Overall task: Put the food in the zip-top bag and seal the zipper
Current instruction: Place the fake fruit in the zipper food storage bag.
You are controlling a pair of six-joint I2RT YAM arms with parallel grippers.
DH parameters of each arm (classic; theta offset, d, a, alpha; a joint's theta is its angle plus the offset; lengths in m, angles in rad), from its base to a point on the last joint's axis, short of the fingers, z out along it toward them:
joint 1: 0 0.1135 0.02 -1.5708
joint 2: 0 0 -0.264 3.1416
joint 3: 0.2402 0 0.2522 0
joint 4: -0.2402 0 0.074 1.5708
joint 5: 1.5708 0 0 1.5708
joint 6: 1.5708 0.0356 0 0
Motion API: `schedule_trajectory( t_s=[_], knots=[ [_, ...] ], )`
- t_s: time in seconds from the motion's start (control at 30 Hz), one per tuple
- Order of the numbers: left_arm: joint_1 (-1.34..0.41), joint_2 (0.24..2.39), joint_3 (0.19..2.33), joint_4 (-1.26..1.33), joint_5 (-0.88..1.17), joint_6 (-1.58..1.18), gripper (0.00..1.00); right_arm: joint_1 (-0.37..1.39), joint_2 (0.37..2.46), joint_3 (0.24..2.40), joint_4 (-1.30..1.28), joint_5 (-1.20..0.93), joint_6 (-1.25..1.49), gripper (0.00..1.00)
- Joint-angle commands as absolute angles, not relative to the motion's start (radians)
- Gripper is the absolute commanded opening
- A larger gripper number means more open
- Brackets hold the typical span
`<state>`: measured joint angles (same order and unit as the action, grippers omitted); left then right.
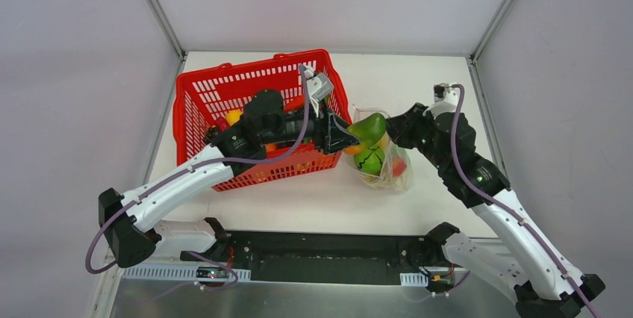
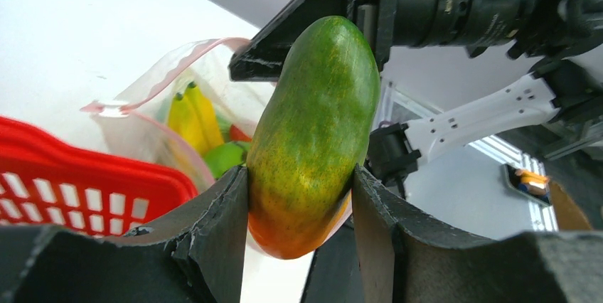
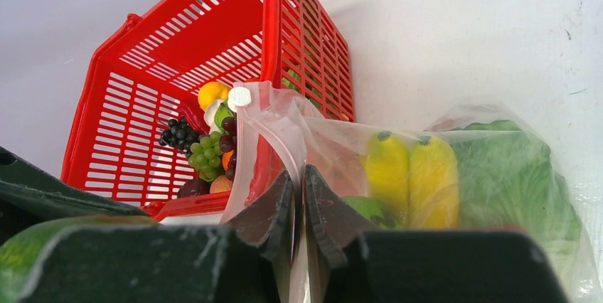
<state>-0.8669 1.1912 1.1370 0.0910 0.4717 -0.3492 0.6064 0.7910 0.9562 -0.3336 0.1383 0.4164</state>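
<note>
one smooth oval mango (image 2: 313,139) between left fingers (image 2: 220,235), near crinkly clear bag (image 2: 139,107)

Left arm (image 1: 179,180): I see white links, black joints, lower left.
Right arm (image 1: 515,236): same colours, lower right.
Cables (image 1: 88,254): purple, along both.
Left gripper (image 2: 299,170): matte black, rough-edged fingers.

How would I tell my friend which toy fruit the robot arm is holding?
Find the big red basket; just to its right sits the clear zip-top bag. Over the bag's mouth, the left end effector pinches a long oval fruit. It is the only piece that is green fading to orange at one end.
</note>
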Motion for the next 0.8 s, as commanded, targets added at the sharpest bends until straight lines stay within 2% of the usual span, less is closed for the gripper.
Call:
schedule_trajectory(
  t_s=[0.0, 0.17, 0.27, 0.4, 0.57, 0.77],
  knots=[
    [-0.893, 1.206, 1.090, 0.372, 0.453, -0.481, 0.37, 0.608, 0.782, 0.960, -0.294, 0.151, 0.426, 0.12],
    [-0.906, 1.261, 1.095, 0.413, 0.407, -0.520, 0.38, 0.610, 0.767, 0.954, -0.290, 0.155, 0.428, 0.12],
    [-0.913, 1.251, 1.057, 0.374, 0.236, -0.582, 0.38, 0.609, 0.753, 0.956, -0.289, 0.175, 0.429, 0.12],
    [-0.915, 1.244, 0.996, 0.456, 0.199, -0.619, 0.40, 0.608, 0.755, 0.968, -0.282, 0.189, 0.424, 0.12],
    [-0.929, 1.265, 1.043, 0.364, 0.227, -0.575, 0.51, 0.608, 0.766, 0.985, -0.281, 0.206, 0.427, 0.12],
    [-0.940, 1.273, 1.143, 0.098, 0.154, -0.475, 0.65, 0.609, 0.730, 0.964, -0.259, 0.268, 0.457, 0.12]
  ],
)
